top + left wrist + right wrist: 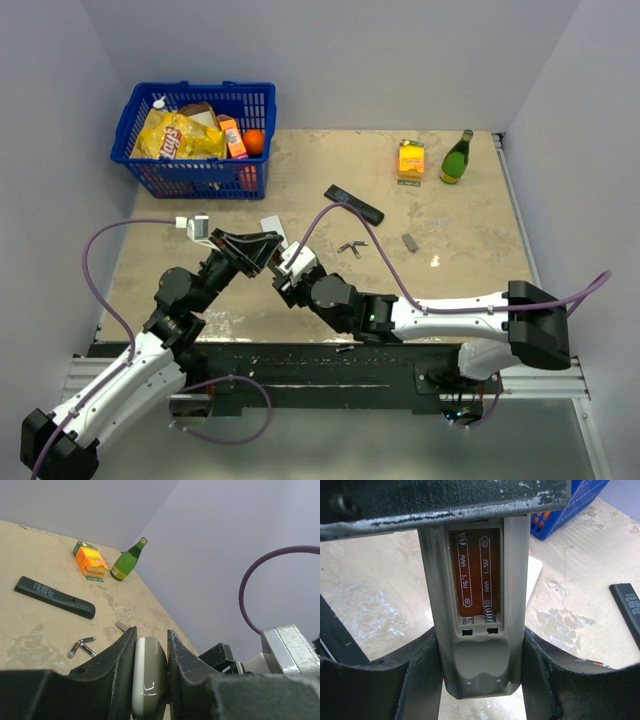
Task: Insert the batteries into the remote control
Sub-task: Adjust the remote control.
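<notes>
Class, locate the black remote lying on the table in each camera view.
Top external: black remote, just above centre.
Left wrist: left of centre.
Right wrist: only one end shows, at the right edge.
Shared landmark: the grey remote with its open battery bay.

Grey remote [479, 670] with a rusty-brown battery bay [476, 575] (white AAA lettering), black second remote [354, 204], blue basket [190, 178], green bottle [457, 158], orange box [411, 158], mottled beige table [460, 240].

batteries [352, 247] | on table [465, 232] | just before lying remote [354, 204] (not touching)
</notes>
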